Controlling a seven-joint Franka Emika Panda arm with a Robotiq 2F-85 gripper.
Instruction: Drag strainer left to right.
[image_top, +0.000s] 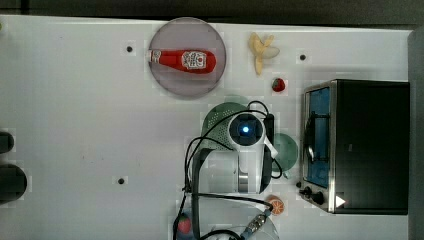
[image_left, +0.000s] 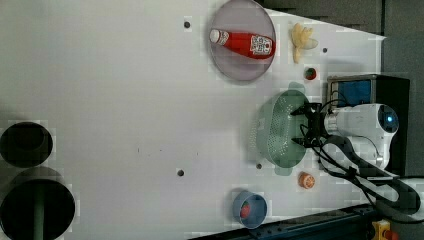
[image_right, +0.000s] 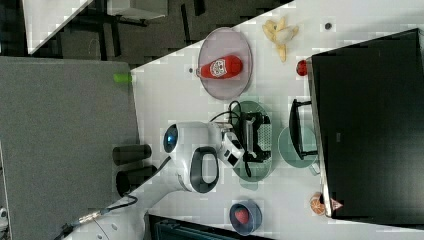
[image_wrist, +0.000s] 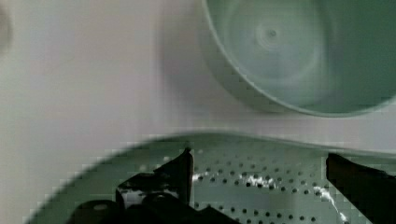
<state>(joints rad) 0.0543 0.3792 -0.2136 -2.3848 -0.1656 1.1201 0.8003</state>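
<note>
The robot's black gripper (image_wrist: 259, 168) has its fingers wide apart, reaching down inside the pale green plastic strainer with little holes (image_left: 280, 131), which sits beside the round green cup (image_wrist: 299, 51). Next it likely needs to push against a wall and slide the strainer sideways

Bright, even light on the white table (image_top: 75, 125), w/ soft faint shadows. Blocky compression smears all views. Wrist view's blurry: cup (image_wrist: 299, 56) and strainer (image_wrist: 261, 182) soft, its holes smeared.
</note>
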